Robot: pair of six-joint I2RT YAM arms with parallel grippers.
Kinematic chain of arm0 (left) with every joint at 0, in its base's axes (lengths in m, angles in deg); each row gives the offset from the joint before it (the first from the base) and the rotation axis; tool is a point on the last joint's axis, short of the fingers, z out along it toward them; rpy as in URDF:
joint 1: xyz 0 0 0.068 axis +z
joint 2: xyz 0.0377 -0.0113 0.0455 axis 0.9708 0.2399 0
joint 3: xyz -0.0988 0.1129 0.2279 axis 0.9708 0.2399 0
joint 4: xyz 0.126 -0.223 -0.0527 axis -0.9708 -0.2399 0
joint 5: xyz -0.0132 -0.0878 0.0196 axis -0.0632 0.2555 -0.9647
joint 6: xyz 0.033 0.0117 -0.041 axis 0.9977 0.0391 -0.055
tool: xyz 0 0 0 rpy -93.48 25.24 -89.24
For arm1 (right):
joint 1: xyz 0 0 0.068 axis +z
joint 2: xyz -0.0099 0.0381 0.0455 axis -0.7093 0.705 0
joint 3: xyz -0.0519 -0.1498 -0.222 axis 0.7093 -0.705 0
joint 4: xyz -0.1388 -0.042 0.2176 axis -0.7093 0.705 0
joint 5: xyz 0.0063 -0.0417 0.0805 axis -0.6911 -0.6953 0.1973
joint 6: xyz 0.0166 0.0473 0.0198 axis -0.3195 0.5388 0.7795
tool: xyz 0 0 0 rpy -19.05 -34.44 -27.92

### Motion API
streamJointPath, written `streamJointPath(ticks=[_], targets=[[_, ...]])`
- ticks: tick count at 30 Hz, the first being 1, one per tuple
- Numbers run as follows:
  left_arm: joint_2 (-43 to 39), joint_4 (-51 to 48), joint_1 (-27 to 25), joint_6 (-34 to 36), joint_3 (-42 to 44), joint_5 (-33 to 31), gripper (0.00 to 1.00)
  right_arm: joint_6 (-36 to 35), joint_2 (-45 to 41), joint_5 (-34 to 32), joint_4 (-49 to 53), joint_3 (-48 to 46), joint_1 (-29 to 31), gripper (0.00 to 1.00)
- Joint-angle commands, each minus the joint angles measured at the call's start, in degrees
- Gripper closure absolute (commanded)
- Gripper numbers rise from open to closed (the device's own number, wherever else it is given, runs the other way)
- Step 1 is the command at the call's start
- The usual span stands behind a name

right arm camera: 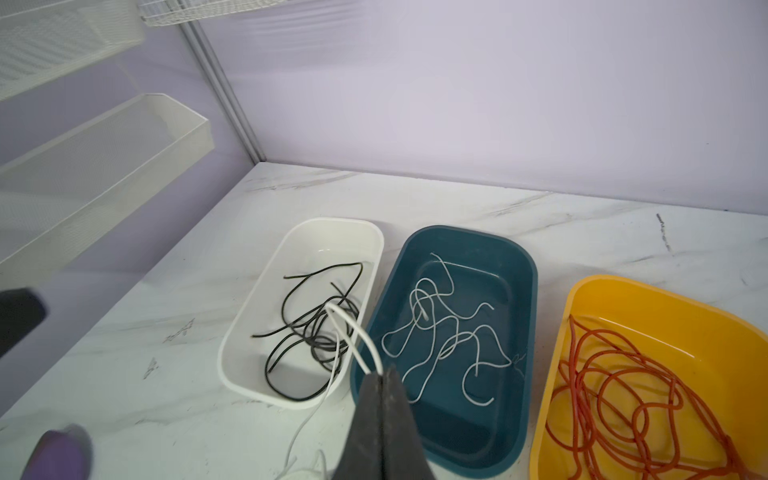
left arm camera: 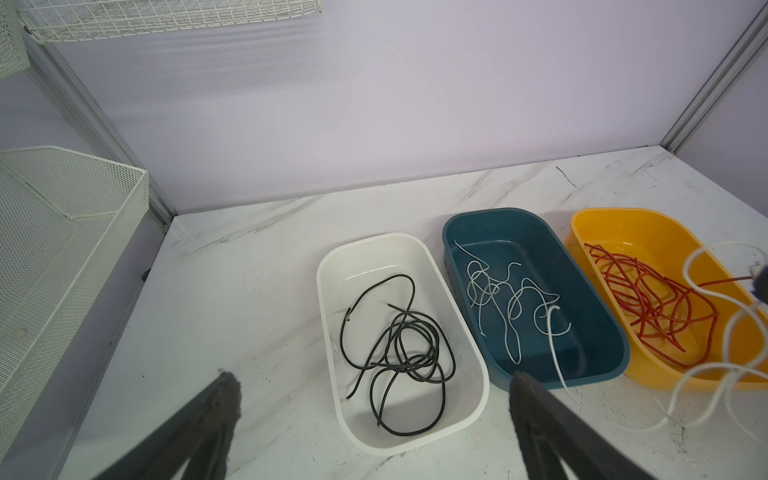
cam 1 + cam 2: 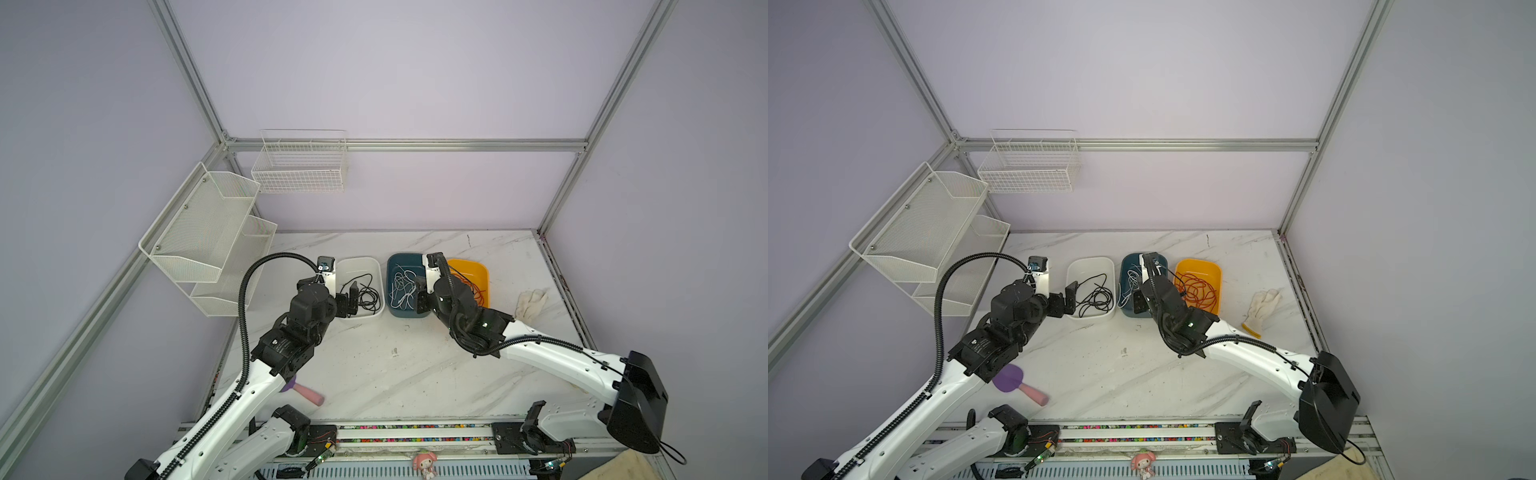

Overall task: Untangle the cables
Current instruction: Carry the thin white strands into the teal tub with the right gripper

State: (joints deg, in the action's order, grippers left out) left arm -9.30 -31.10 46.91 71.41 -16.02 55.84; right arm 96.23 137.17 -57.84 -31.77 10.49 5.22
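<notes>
Along the back of the marble tabletop (image 3: 395, 374) three bins sit in a row, each just beside the next: a white bin (image 2: 374, 259), a dark teal bin (image 2: 590, 307) and a yellow bin (image 2: 631, 228). Cables lie sorted by colour. The black cables (image 2: 399, 349) are coiled loosely in the white bin, the white cables (image 2: 490, 286) curl over the teal bin's floor, and the red-orange cables (image 2: 656, 299) are heaped in the yellow bin. The right gripper (image 1: 381, 376) hangs over the near edge of the teal bin with its fingers pressed together, clamped on one white cable (image 1: 358, 327). A short loop of it arches out past the tips, and the rest hangs in loose curls in the air. One red-orange strand rises toward that gripper, but I cannot tell whether it is caught in the grip. The left gripper (image 2: 374, 384) sits at the near left corner of the white bin, fingers spread wide and holding nothing. Off to the right a white work glove (image 3: 1262, 307) lies flat on the marble, well apart from the bins. A purple-and-pink paddle (image 3: 1017, 384) rests near the front edge, partly under the left arm.
</notes>
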Motion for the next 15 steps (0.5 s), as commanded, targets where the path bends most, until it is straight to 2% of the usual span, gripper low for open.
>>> streamJointPath(ticks=[1,7,15], targets=[[0.0,2.3,0.3,0.9,2.2,0.2,0.00,0.1,2.9,2.0,-1.9,3.0,-3.7,1.00],[0.0,2.3,0.3,1.1,2.3,0.1,0.00,1.7,10.8,4.1,-2.9,6.7,-9.1,1.00],[0.3,2.3,0.0,1.2,2.3,0.1,0.00,3.3,20.5,4.0,-5.6,8.2,-11.3,1.00]])
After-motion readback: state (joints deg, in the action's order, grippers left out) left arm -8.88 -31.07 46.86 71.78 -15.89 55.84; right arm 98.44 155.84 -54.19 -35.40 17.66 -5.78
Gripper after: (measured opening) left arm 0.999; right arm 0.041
